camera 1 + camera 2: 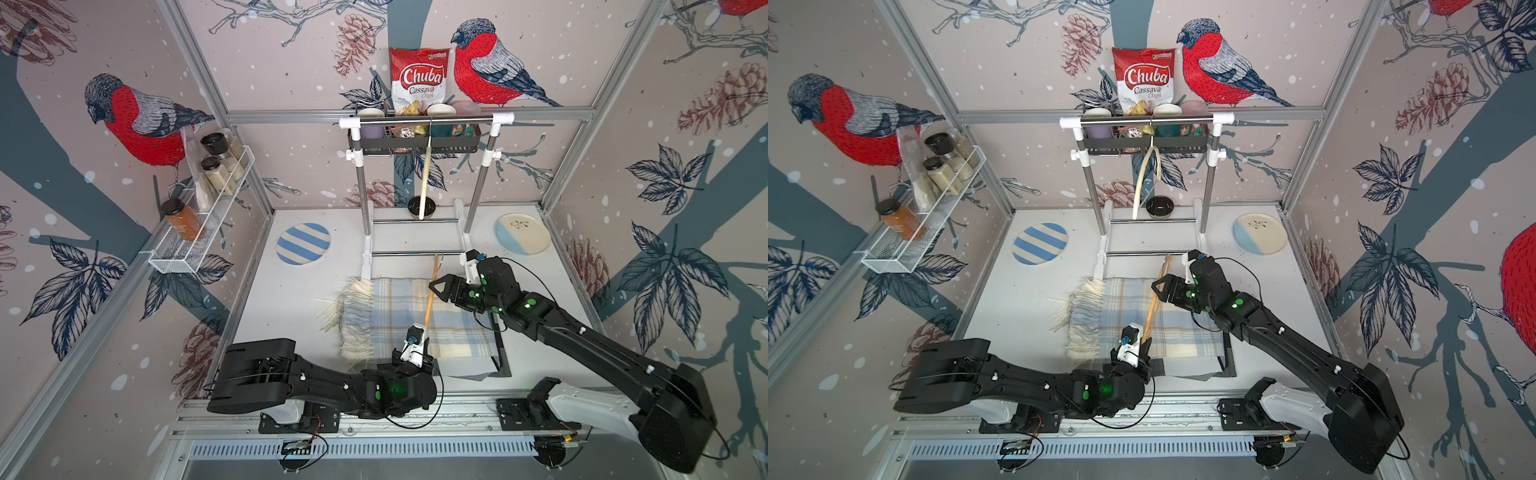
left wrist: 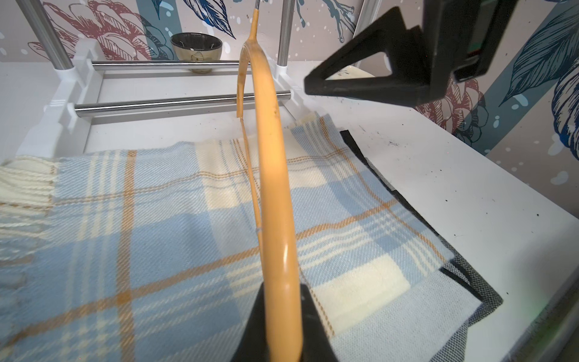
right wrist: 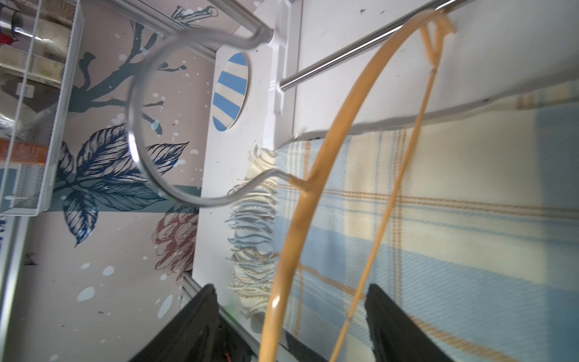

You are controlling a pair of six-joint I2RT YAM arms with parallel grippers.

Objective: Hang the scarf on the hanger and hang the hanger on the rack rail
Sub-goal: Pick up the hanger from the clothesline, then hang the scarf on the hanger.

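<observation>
The left gripper [image 2: 283, 313] sat low, jaws clamped on the hanger [image 2: 272, 156]. The right gripper [image 1: 435, 287] pointed left, jaws apart.

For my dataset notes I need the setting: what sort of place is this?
Probably a staged robot test booth: bird-patterned wall panels in a silver aluminium frame, black robot arms mounted on a slotted metal rail, and a small white-and-steel clothes rack.

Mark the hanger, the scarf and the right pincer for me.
hanger [image 2: 272, 175], left wrist view, middle of wooden arm
scarf [image 1: 386, 316], in a top view, plaid centre
right pincer [image 3: 291, 288], right wrist view, between fingertips
</observation>
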